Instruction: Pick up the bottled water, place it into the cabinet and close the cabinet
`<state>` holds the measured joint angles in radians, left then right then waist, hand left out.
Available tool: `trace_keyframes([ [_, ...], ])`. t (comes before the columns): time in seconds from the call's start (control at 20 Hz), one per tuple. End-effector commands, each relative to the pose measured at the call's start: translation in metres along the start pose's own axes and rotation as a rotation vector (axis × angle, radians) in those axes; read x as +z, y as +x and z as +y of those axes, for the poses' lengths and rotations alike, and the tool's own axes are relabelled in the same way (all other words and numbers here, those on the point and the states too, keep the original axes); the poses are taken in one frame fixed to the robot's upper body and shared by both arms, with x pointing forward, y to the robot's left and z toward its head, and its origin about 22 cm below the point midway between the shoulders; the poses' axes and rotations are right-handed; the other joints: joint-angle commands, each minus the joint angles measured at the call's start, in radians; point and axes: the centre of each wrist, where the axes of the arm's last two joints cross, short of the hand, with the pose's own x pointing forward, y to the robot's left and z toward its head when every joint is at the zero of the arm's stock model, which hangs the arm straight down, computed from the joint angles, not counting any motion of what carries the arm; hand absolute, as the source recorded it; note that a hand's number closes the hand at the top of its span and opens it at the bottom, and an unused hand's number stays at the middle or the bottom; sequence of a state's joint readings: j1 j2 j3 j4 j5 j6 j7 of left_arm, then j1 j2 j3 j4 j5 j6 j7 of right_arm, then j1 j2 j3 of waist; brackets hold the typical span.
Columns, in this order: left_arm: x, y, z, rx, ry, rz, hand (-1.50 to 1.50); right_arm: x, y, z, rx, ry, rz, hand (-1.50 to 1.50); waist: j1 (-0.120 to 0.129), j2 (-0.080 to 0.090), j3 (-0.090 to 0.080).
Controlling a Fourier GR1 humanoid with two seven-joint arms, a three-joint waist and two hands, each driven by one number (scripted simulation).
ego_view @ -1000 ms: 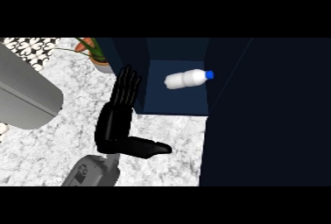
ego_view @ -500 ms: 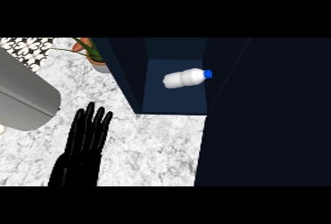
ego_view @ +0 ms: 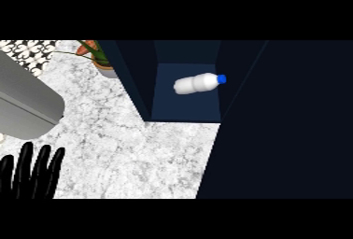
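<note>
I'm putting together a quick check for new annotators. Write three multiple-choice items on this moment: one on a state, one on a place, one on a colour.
1. The left hand is:
A) open, fingers straight
B) curled round something
C) curled, holding nothing

2. The bottled water lies:
A) in the left hand
B) inside the cabinet
C) under the left hand

3. Its cap is:
A) red
B) green
C) blue

Answers:
1 A: its fingers point up at the view's lower left with nothing in them.
2 B: it lies on its side on the open cabinet's floor.
3 C: the right-hand end of the white bottle shows a blue cap.
</note>
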<state>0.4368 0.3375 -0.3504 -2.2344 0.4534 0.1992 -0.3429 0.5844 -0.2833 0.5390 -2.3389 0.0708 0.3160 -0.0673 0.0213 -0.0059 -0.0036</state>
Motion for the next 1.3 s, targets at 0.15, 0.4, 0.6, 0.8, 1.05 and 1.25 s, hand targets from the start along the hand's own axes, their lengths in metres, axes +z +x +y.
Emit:
trace_keyframes([
  [0.15, 0.027, 0.028, 0.024, 0.033, 0.005, 0.005, -1.50, -0.025, 0.018, 0.035, -0.052, 0.136, -0.030, 1.50, 0.025, 0.000, 0.000],
  [0.4, 0.025, 0.039, 0.049, 0.023, 0.011, -0.001, -1.50, -0.037, 0.017, 0.035, -0.078, 0.141, -0.018, 1.50, 0.026, 0.006, -0.001],
  [0.6, 0.030, 0.043, 0.064, 0.012, 0.012, 0.016, -1.50, -0.046, 0.016, 0.038, -0.140, 0.123, -0.033, 1.50, 0.032, 0.005, -0.001],
  [0.8, 0.031, 0.057, 0.060, 0.021, -0.010, 0.003, -1.50, -0.072, 0.017, 0.032, -0.139, 0.096, -0.037, 1.50, 0.049, 0.011, 0.000],
  [1.05, 0.046, 0.065, 0.077, 0.028, -0.025, 0.030, -1.50, -0.112, 0.021, 0.032, -0.144, 0.097, 0.003, 1.50, 0.044, 0.009, 0.000],
  [1.25, 0.056, 0.075, 0.091, 0.037, -0.001, 0.006, -1.50, -0.154, 0.017, 0.015, -0.178, 0.052, 0.005, 1.50, 0.028, 0.008, 0.002],
])
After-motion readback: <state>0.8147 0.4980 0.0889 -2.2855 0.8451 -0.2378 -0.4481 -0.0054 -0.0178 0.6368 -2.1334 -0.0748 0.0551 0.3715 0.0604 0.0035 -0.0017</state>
